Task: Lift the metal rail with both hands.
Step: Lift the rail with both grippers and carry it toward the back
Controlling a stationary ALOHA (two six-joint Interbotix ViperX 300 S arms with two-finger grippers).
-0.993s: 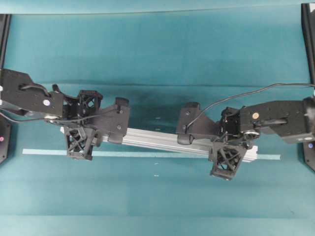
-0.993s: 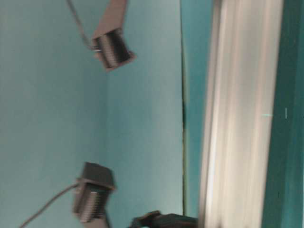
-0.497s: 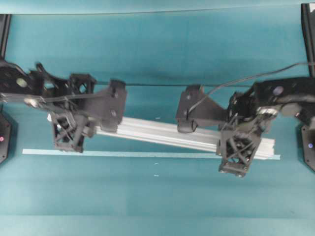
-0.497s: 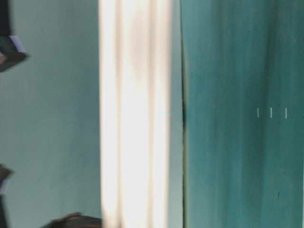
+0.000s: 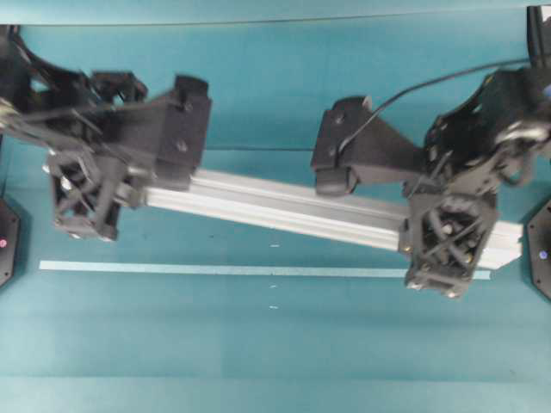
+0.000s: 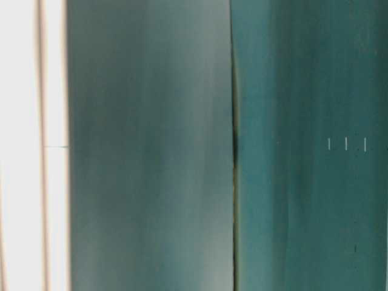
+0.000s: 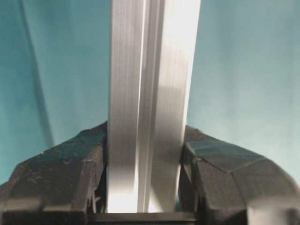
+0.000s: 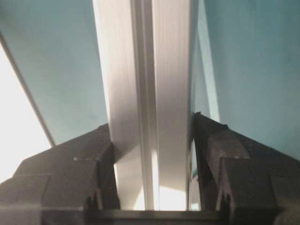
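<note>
The metal rail [image 5: 275, 206], a long grooved silver bar, hangs above the teal table and slopes down to the right in the overhead view. My left gripper [image 5: 95, 168] is shut on its left end, and my right gripper [image 5: 455, 215] is shut on it just short of the right end. In the left wrist view the rail [image 7: 150, 93] runs up between black fingers [image 7: 70, 173] that press both its sides at the gripper [image 7: 145, 187]. The right wrist view shows the same hold: rail [image 8: 145, 84], gripper [image 8: 152, 183]. At table level the rail [image 6: 27, 145] is a blurred bright band.
A thin pale tape strip [image 5: 215, 269] lies flat on the table under the rail. Black arm bases sit at the left edge [image 5: 7, 241] and right edge [image 5: 541, 249]. The wrist camera housings [image 5: 353, 155] stick out toward the rail's middle.
Both grippers have risen with the rail held between them, so it looks larger from overhead. In the table-level view the rail has swept across to the far left.
</note>
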